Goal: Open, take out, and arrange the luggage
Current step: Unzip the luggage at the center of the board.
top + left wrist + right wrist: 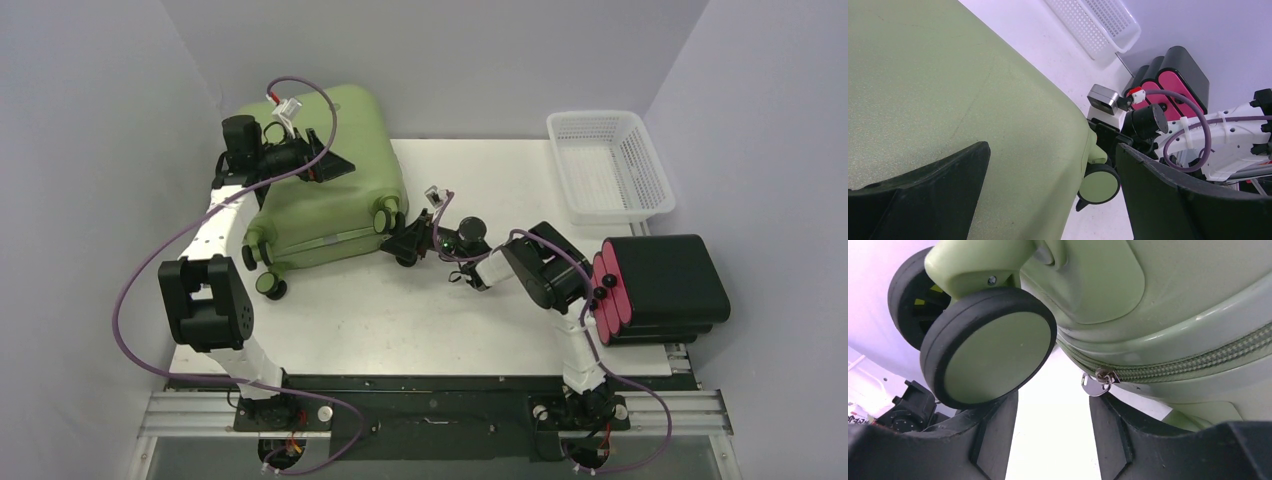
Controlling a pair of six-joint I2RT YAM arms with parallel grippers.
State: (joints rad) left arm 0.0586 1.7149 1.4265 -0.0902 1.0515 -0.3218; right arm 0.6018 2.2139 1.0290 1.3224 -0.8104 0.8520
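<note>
Far right corner of the flat white tabletop [420,320]: a white rectangular mesh plastic basket [610,165] sits upright, open side up. Just in front of it, at the table's right edge, lies a smaller black rounded case [665,280], its pink-red side [610,295] facing left toward the middle. Plain pale walls [90,120] close in all around.

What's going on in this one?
Two robot arms are working on a green suitcase lying zipped shut on the table. The left gripper, open, hangs over its upper shell. The right gripper, also open, is at the wheel end with its fingers on either side of the zipper pull, not yet gripping it.
</note>
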